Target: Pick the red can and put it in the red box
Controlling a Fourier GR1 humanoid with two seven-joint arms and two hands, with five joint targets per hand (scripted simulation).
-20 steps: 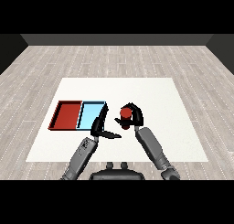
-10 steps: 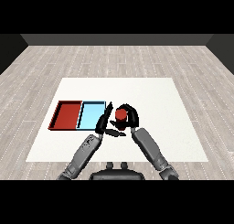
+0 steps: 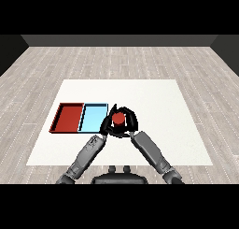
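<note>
The red can (image 3: 119, 119) is held just above the table, right beside the light blue tray's right edge. My right hand (image 3: 130, 124) is curled round it, its fingers arching over the can's top and right side. My left hand (image 3: 107, 125) is close against the can's left side, with fingers straight and pointing up and away; whether it touches the can I cannot tell. The red tray (image 3: 69, 118) lies at the far left with nothing in it. The light blue tray (image 3: 92, 118) lies between the red tray and the hands.
The white table (image 3: 163, 102) stretches wide to the right and behind the hands. Both trays sit side by side near its left edge. Grey wooden floor surrounds the table.
My right hand has carried the red can leftward, from the table's middle to the blue tray's right edge. The left hand has moved right, close beside the can, its fingers still pointing up.
</note>
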